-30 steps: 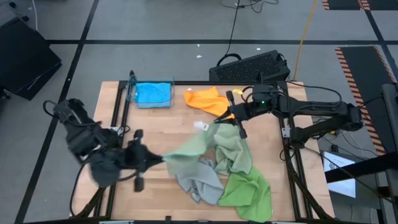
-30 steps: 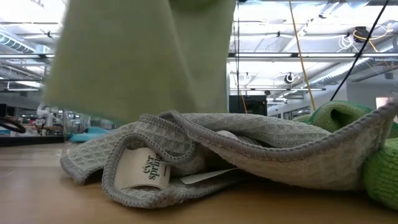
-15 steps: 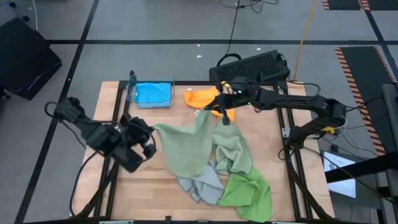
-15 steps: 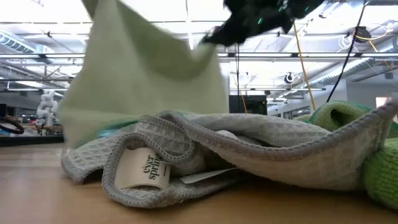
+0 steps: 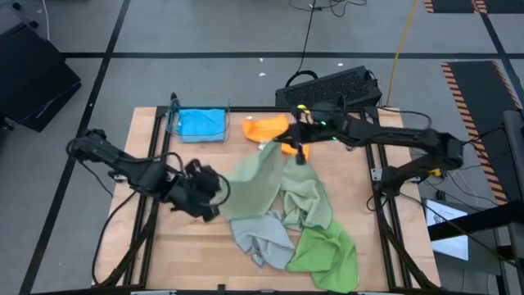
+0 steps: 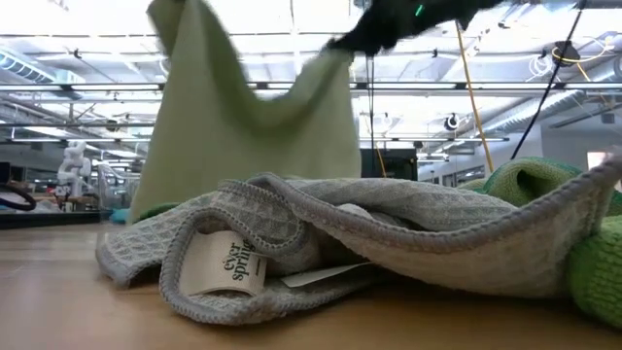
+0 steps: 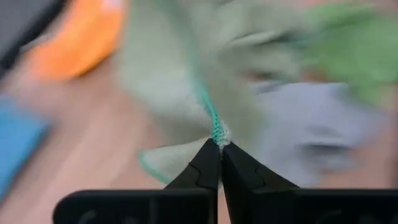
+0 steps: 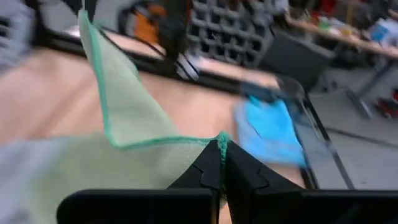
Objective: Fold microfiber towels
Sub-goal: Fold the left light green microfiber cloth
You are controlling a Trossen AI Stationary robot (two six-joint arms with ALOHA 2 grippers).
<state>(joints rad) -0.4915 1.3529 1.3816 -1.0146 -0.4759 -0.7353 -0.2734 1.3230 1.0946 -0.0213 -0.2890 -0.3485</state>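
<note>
A pale sage green towel (image 5: pixel 250 184) hangs spread between my two grippers over the table's middle. My left gripper (image 5: pixel 216 195) is shut on one upper corner, my right gripper (image 5: pixel 293 152) on the other. In the low view the green sheet (image 6: pixel 253 126) sags between its corners, and the grey towel hides its lower edge. Beneath and to the right lies a pile: a second sage towel (image 5: pixel 307 201), a grey towel (image 5: pixel 262 242) and a bright green one (image 5: pixel 327 250). An orange towel (image 5: pixel 268 131) and a blue towel (image 5: pixel 201 123) lie at the far edge. My left gripper pinches a corner of the sage towel (image 7: pixel 217 132), at its teal-stitched hem, between the free ends of its two fingers. The fingers slant downward toward the table's right. The cloth hangs away from that corner. My right gripper pinches the opposite upper corner (image 8: pixel 221 138) at the teal hem between its fingertips, coming nearly level from the table's right side. The upper edge sags slack from there toward the other held corner (image 8: pixel 84 15), and the towel hangs below.
The blue towel lies in a clear tray (image 5: pixel 173 123) at the far left corner. A dark case (image 5: pixel 332 86) sits beyond the far edge. Bare wood (image 5: pixel 192 246) shows at the near left. A black frame (image 5: pixel 155 147) rims the table.
My left gripper has swung toward the table's middle and sunk, tipping downward. My right gripper has gone toward the far edge and leftward, next to the orange towel. The sage towel, earlier held higher above the pile, now hangs between the two held corners with a sagging upper edge.
</note>
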